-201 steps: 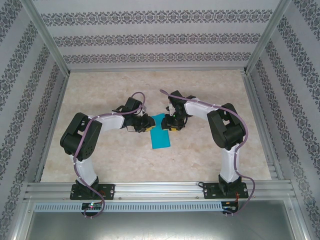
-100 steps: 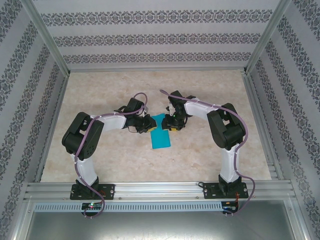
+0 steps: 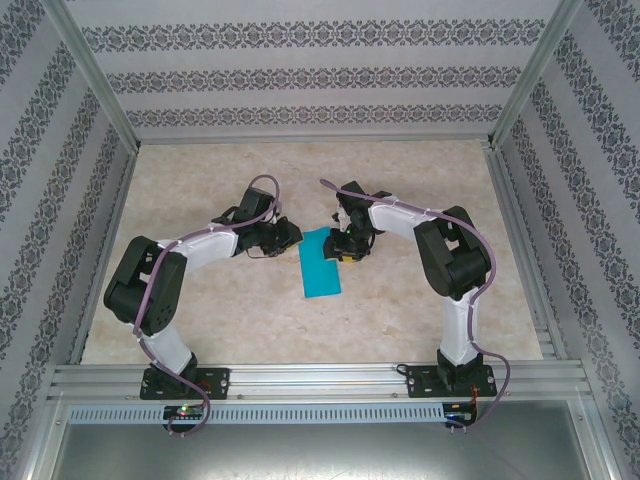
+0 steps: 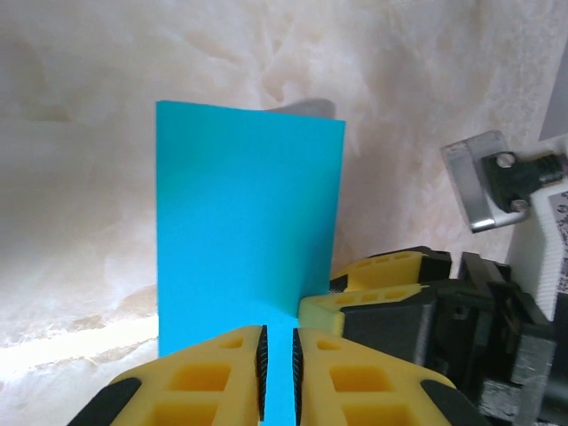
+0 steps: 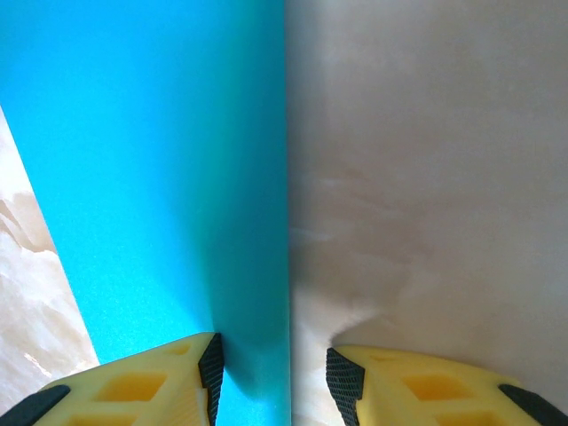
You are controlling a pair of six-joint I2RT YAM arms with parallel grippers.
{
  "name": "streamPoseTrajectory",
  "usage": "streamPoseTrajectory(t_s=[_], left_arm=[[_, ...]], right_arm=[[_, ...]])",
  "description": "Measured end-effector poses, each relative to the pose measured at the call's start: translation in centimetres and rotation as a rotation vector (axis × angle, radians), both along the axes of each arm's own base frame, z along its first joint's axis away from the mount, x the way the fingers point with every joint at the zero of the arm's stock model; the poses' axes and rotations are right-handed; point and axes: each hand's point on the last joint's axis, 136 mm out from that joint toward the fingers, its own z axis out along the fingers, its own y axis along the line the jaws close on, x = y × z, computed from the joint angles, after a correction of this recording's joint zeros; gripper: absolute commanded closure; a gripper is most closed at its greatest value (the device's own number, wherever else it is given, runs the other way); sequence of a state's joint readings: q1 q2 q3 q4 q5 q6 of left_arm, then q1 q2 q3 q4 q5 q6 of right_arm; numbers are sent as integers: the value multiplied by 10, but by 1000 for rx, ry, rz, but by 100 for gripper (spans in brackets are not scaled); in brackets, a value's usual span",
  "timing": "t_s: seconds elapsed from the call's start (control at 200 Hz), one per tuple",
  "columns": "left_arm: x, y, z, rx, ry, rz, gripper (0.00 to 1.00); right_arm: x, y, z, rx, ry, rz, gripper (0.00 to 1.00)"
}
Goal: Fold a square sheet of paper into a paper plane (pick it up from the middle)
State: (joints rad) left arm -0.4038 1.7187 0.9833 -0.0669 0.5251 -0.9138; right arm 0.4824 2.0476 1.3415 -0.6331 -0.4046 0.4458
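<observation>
The square sheet of paper (image 3: pixel 320 265) is teal and lies on the table as an upright narrow rectangle, apparently folded in half; it is not in the shape of a paper plane. My left gripper (image 3: pixel 286 236) hovers just off its upper left corner. In the left wrist view the paper (image 4: pixel 248 213) stretches ahead of that gripper (image 4: pixel 278 373), whose jaws stand a narrow slit apart with nothing between them. My right gripper (image 3: pixel 345 250) is open at the paper's upper right edge. In the right wrist view one pad (image 5: pixel 211 368) rests on the paper (image 5: pixel 160 177) and the other on bare table.
The right gripper's yellow fingers (image 4: pixel 382 284) show close beside the paper in the left wrist view. Aluminium frame rails (image 3: pixel 300 380) and patterned walls enclose the marbled table (image 3: pixel 230 320). Both arms crowd the middle.
The left arm has swung back to the left, and its gripper has drawn off the paper's left edge. The right arm and the paper have stayed put.
</observation>
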Motion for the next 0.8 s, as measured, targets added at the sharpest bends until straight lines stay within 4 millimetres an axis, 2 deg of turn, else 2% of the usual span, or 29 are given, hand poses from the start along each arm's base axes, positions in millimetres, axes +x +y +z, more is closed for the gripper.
streamPoseTrajectory(t_s=[0.115,0.345,0.639,0.799], left_arm=[[-3,3,-5,9,15,13,81],[-3,-1,-3,-14,18,2,82],[-10,-32,-21,-39,77,-94,86],[-14,-37,-29,-31,108,-117,91]], right_arm=[[0,0,0,0,0,0,56],[0,0,0,0,1,0,56],[0,0,-1,-1,2,1,56],[0,0,-1,-1,2,1,56]])
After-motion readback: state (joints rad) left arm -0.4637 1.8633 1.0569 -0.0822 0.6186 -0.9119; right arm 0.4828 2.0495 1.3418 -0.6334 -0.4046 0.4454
